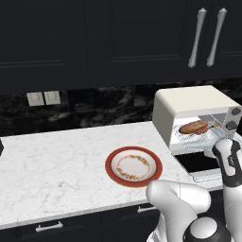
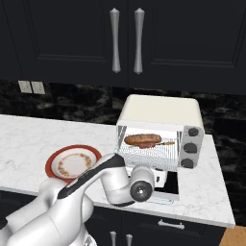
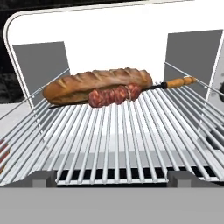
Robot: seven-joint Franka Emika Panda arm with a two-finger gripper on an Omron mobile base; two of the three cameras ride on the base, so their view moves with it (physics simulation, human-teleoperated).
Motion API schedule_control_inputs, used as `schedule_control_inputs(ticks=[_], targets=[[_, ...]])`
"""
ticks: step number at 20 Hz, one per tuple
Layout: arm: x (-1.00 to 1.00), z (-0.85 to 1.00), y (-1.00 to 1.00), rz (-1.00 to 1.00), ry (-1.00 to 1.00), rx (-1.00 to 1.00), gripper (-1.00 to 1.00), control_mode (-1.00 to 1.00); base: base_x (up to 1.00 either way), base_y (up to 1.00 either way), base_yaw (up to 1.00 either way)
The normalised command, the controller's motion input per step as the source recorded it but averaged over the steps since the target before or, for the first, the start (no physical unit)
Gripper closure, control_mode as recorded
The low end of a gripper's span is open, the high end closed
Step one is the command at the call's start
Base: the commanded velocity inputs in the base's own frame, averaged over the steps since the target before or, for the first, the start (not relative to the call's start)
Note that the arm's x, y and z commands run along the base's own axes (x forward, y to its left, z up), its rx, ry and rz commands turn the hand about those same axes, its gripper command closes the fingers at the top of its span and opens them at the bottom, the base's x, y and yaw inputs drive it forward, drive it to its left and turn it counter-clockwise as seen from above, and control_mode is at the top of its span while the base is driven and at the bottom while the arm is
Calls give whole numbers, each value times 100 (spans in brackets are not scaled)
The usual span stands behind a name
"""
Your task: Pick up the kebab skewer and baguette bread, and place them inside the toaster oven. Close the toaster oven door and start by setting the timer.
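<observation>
While I've got the hand camera pointed straight into the oven [image 2: 161, 113], the gripper [image 3: 112, 178] sits low at the front edge of the rack [image 3: 118, 135] with its tips spread wide and nothing between them, so I'm holding nothing right now. Past the tips the bare bars run away from me, and further back the skewer [image 3: 114, 95] lies crosswise on them, meat chunks in the middle and the orange handle end poking off to the right in this view. Touching it just behind is the bread [image 3: 94, 82], also lying crosswise, long axis side to side. So both foods look like they're already in, which I'd say leaves the door and the timer. From the base cameras the door [image 1: 201, 165] is dropped flat, hanging open toward me, and my wrist is hovering right over it, so the thing I need next is below and just in front of the gripper, not ahead of it. My guess is I have to back out and get under the door's front edge to swing it up, and my own forearm is what's most in the way. Knobs [image 2: 189, 147] are stacked on the oven's right face. Plate [image 1: 133, 166] sits off to the left on the counter [image 1: 56, 165], well clear of all this.
</observation>
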Motion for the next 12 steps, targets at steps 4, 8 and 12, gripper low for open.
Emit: schedule_control_inputs(ticks=[4, 8, 12], targets=[[12, 0, 0, 0, 0, 0, -100, -100, 0, 0, 0], [16, 0, 0, 0, 0, 0, -100, -100, 0, 0, 0], [20, 0, 0, 0, 0, 0, -100, -100, 0, 0, 0]])
